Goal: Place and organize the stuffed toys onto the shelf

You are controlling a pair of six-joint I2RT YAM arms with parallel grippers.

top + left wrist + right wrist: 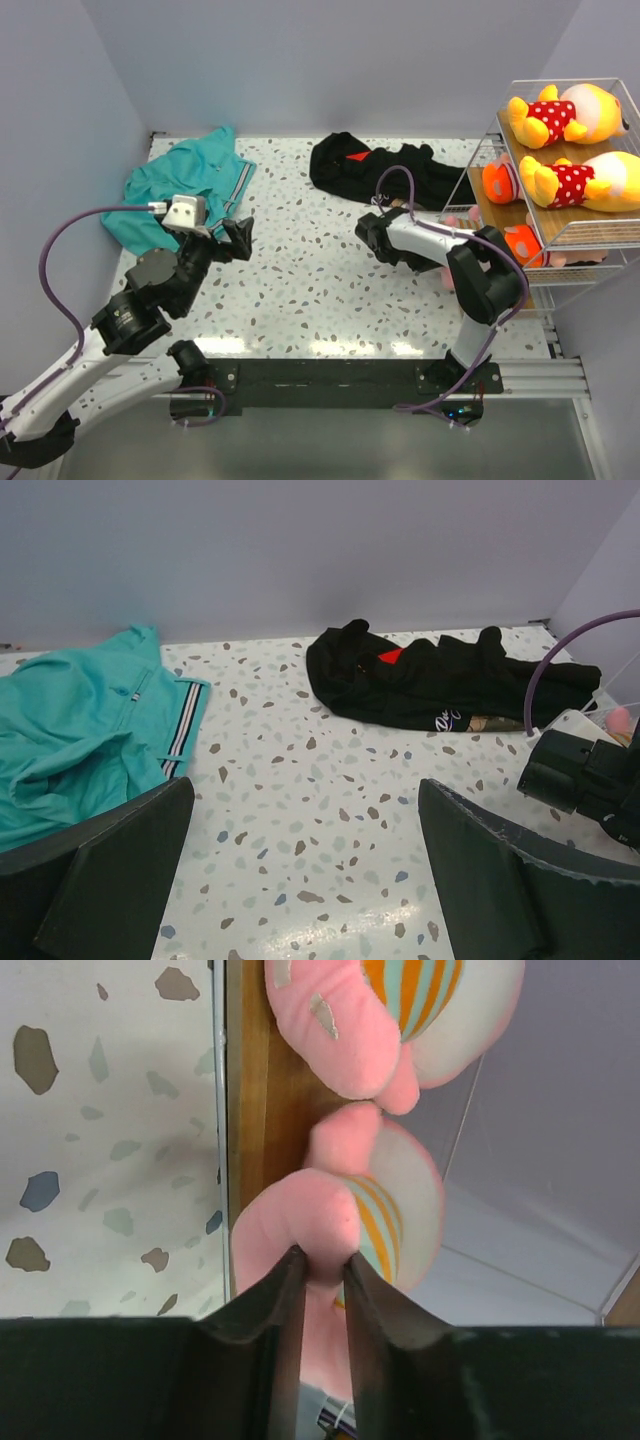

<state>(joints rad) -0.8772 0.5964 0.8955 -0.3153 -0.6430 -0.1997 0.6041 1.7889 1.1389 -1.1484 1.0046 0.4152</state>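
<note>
The shelf (585,232) stands at the far right. Two yellow-orange bears in red dotted tops lie on its top tier, one (560,113) behind the other (585,182). Two orange-striped dolls (498,181) (522,243) lie on lower tiers. My right gripper (325,1260) is shut on a pink limb of a striped doll (345,1220) beside a wooden board (262,1110); a second striped doll (400,1015) lies just beyond. In the top view that gripper is hidden under my right arm (430,240). My left gripper (240,238) (305,810) is open and empty over the table.
A teal polo shirt (180,185) (80,730) lies at the far left. A black garment with a red mark (375,165) (430,680) lies at the back middle, next to the shelf. Walls close in the back and both sides.
</note>
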